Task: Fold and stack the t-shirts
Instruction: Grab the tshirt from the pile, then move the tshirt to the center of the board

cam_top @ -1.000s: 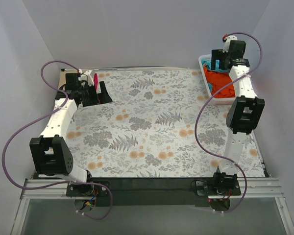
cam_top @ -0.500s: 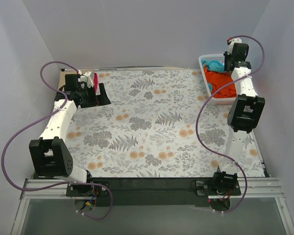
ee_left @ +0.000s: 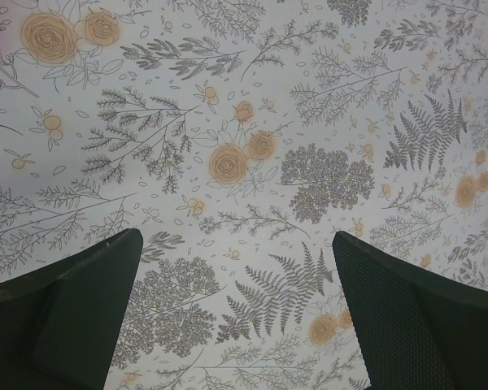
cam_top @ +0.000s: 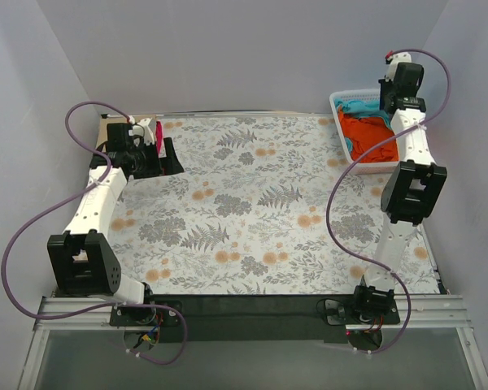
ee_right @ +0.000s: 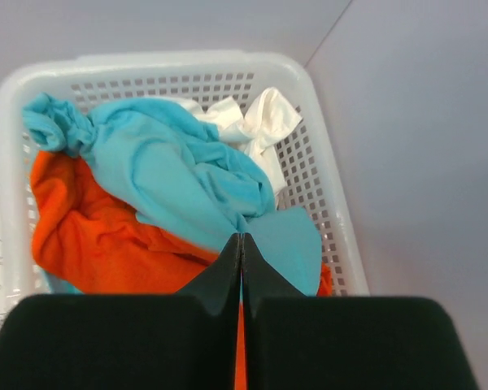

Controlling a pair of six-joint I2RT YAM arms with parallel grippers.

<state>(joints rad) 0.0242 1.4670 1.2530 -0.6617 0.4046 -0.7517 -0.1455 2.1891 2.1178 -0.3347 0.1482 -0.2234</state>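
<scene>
Right gripper (ee_right: 241, 240): clenched, fingertips pressed together at the turquoise t-shirt (ee_right: 171, 171) — whether a fold is pinched, cannot tell.
Left gripper (ee_left: 236, 237): spread wide, holding nothing, above the floral table cloth (ee_left: 252, 106).
T-shirts: turquoise over the orange t-shirt (ee_right: 89, 236), white t-shirt (ee_right: 260, 122) behind — all heaped in the white basket (ee_right: 146, 77) at the table's far right corner.

I read the bench cloth (ee_left: 252, 81) as pale grey with grey ferns and orange blossoms. In the white lattice basket (ee_right: 146, 69): a turquoise t-shirt (ee_right: 171, 175), an orange t-shirt (ee_right: 106, 244), a white t-shirt (ee_right: 264, 122). Far left, a magenta t-shirt (cam_top: 157, 132).
</scene>
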